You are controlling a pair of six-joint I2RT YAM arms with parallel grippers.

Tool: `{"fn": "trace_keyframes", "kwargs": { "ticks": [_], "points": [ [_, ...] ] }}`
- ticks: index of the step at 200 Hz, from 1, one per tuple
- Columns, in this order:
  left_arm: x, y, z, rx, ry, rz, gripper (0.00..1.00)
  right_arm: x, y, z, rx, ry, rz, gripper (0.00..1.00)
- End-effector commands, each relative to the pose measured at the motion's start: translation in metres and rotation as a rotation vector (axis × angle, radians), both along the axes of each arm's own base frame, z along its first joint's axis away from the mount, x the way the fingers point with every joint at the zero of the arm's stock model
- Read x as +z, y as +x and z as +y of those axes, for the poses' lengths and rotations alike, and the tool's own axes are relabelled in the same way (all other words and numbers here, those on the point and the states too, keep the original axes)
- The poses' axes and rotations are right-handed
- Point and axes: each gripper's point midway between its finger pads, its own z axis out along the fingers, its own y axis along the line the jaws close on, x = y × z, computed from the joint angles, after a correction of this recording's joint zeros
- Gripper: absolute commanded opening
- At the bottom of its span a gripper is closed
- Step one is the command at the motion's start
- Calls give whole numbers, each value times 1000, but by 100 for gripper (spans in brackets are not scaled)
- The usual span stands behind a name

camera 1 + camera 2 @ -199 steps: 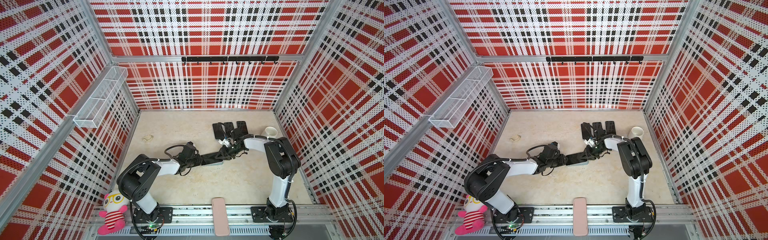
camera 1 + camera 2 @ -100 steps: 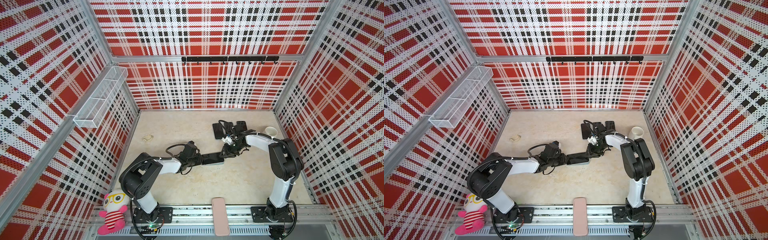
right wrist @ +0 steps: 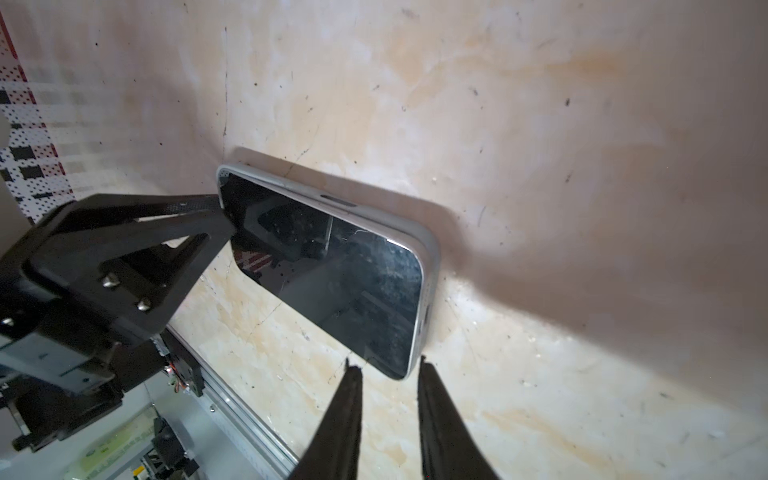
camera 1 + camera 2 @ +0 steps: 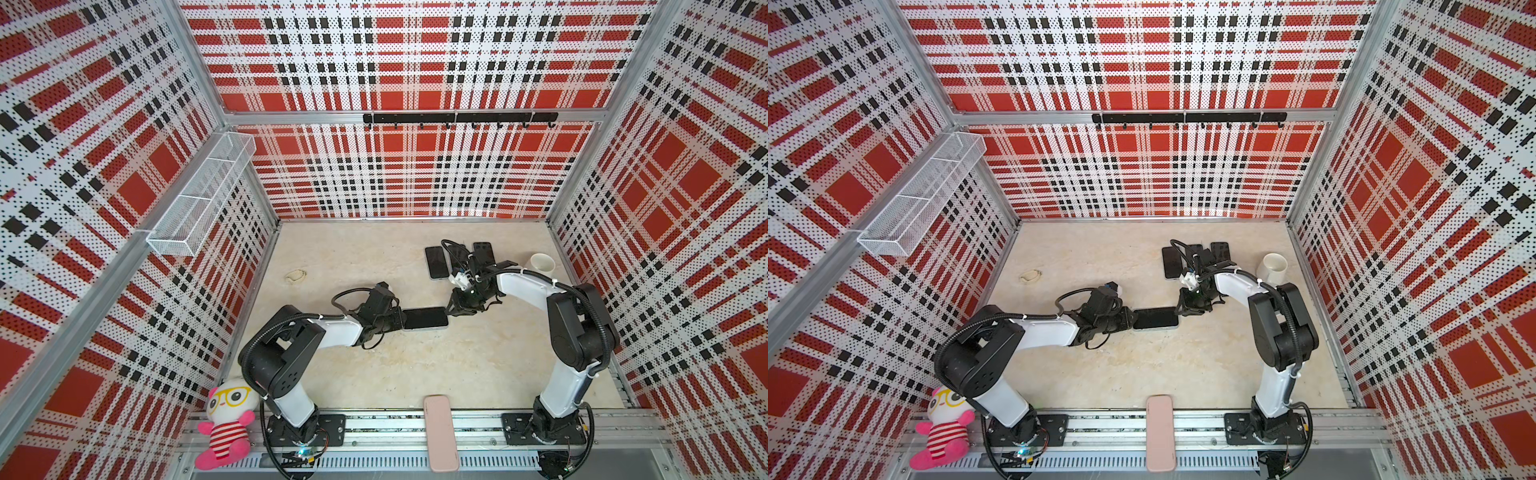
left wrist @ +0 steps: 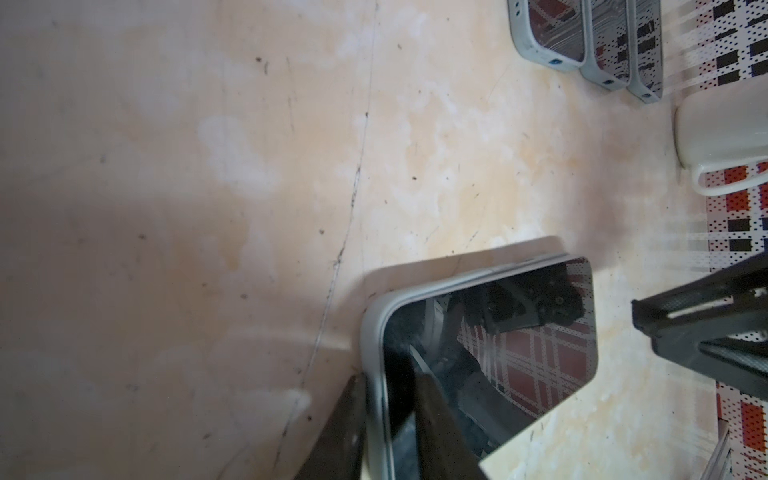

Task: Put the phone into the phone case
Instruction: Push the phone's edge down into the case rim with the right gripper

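Showing in wrist views alone: phone [image 3: 328,274] edge proud of phone case [image 3: 431,257]

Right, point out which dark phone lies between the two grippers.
The phone lying crosswise mid-table, partly in a grey case, left gripper part open at its end. The other three lie side by side at the back by the white mug.

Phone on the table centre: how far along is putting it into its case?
Done: the phone lies screen up in the grey phone case. In hand: the left gripper is part open at one short end, while the jaws of the right gripper stand slightly apart at the opposite corner. Left: along one long edge the phone's side shows above the rim, so it probably needs pressing down.
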Motion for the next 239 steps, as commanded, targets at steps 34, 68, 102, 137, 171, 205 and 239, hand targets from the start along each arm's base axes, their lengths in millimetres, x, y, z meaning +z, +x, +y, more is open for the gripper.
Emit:
{"fn": "trace_keyframes", "kwargs": {
  "ticks": [34, 68, 102, 137, 171, 205, 239],
  "points": [
    [-25, -23, 9, -25, 75, 103, 25, -10, -11, 0, -10, 24, 20, 15],
    [-25, -25, 5, -28, 39, 103, 25, -18, -21, 10, 12, 42, 41, 14],
    [-27, -26, 3, -36, 36, 105, 24, -28, -25, 9, 16, 15, 51, 12],
    [-27, -27, -2, -50, 13, 107, 24, -36, -29, 13, 28, -9, 68, 11],
    [-28, -29, -5, -60, 21, 105, 24, -48, -37, 15, 29, -53, 87, 9],
    [-35, -31, -10, -75, 23, 115, 23, -73, -51, 12, 20, -141, 124, 9],
    [-37, -31, -14, -87, 26, 117, 23, -100, -65, 9, 15, -225, 158, 9]
  ]
}}
